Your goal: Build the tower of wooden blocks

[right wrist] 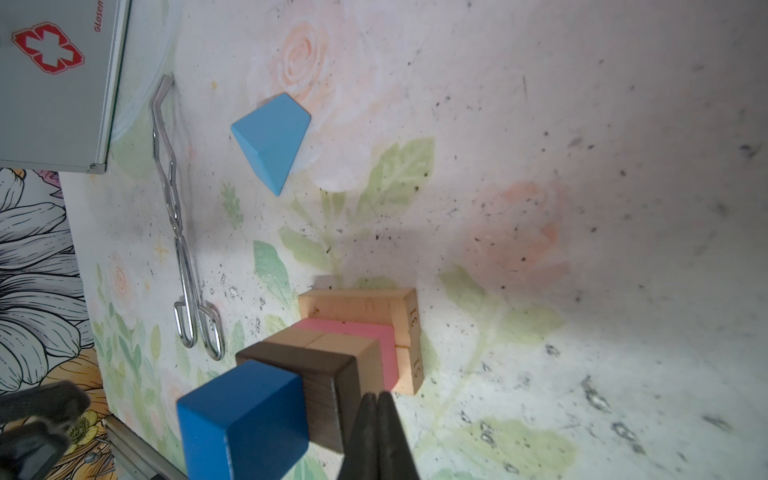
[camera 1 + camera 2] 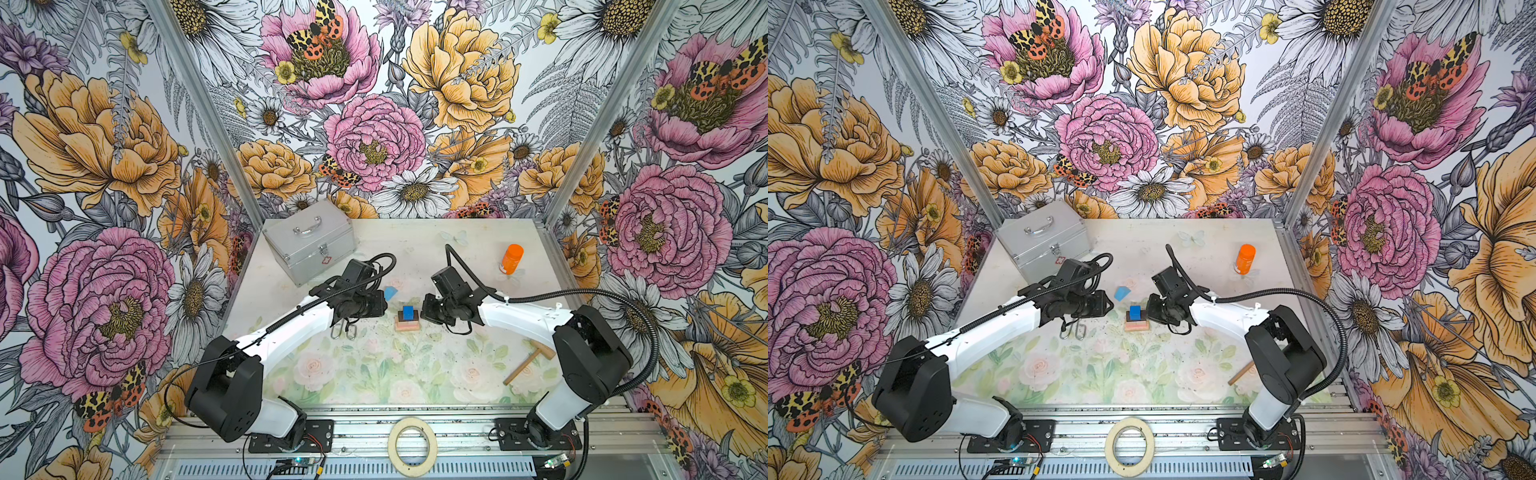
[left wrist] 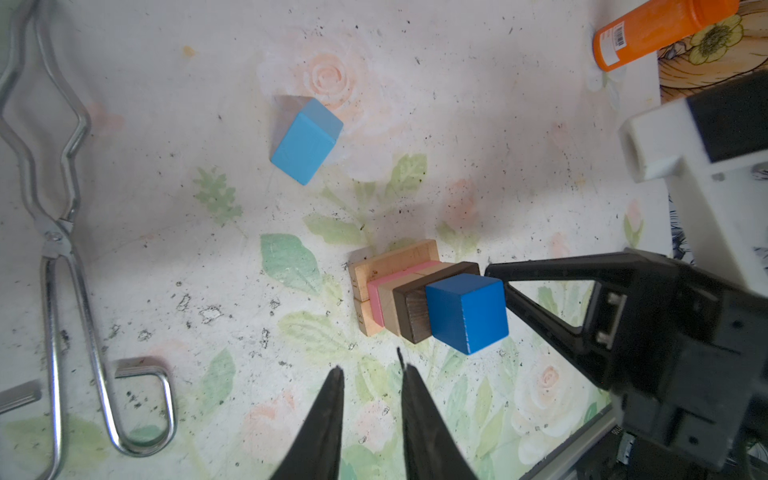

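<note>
Near the middle of the table [image 2: 365, 374], the wood block tower [image 2: 407, 321] is seen standing between the two arms. It is made up of tan bars at the bottom, a pink layer, tan blocks, a dark brown bar and a dark blue cube [image 3: 467, 313] on top. The right end effector [image 1: 376, 398] is pressed together with nothing held; its tips are placed just beside the tower's upper layers, and whether they touch cannot be told. The left end effector [image 3: 370, 368] is slightly spread and empty, pointed toward the tower and apart from it. A light blue block [image 3: 305, 141] is found lying alone on the table, a little behind the tower. Beside the left arm, silver tongs [image 3: 62, 249] are laid flat. Toward the back, a silver case [image 2: 309, 245] and an orange bottle [image 2: 512, 259] are set.
</note>
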Robot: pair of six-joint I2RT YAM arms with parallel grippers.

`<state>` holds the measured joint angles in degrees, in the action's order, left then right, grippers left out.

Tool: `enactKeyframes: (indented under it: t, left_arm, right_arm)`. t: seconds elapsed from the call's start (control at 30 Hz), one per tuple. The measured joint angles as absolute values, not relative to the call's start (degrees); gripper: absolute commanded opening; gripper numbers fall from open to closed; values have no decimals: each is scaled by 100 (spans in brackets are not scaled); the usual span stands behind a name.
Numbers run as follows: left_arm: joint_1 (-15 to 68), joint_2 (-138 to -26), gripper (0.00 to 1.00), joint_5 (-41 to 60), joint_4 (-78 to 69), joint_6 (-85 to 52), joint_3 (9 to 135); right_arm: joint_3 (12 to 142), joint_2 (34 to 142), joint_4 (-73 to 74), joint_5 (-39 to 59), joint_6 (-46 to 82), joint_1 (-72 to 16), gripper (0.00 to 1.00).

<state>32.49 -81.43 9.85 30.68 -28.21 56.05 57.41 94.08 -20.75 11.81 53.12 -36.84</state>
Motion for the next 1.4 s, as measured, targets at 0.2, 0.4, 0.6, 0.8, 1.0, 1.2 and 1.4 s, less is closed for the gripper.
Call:
enactKeyframes:
  t: [0.2,0.4,0.6,0.8,1.0,1.2,1.4]
  left_arm:
    - [3444,-8248,21,985,3063,-2858,5780]
    - [3605,-8493,17,985,3044,-2860,5927]
    - [3691,-8674,12,985,3055,-2862,5979]
    - [3754,-8750,7,987,3044,-2884,6031]
    - [3820,-8917,3,991,3041,-2923,6108]
    - [3850,-8969,2,1009,3044,-2923,6119]
    - [3852,-8969,2,1011,3041,-2923,6154]
  right_arm:
    - [5741,9292,-2075,1109,5312,-3717,0]
    - [5693,8993,-2075,972,5312,-3721,0]
    - [5677,8882,-2075,906,5308,-3721,0]
    - [5693,8884,-2073,904,5271,-3758,0]
    - [5835,8906,-2073,908,5245,-3791,0]
    - [5953,9054,-2064,934,5179,-3791,0]
    - [5996,9188,-2056,1017,5153,-3791,0]
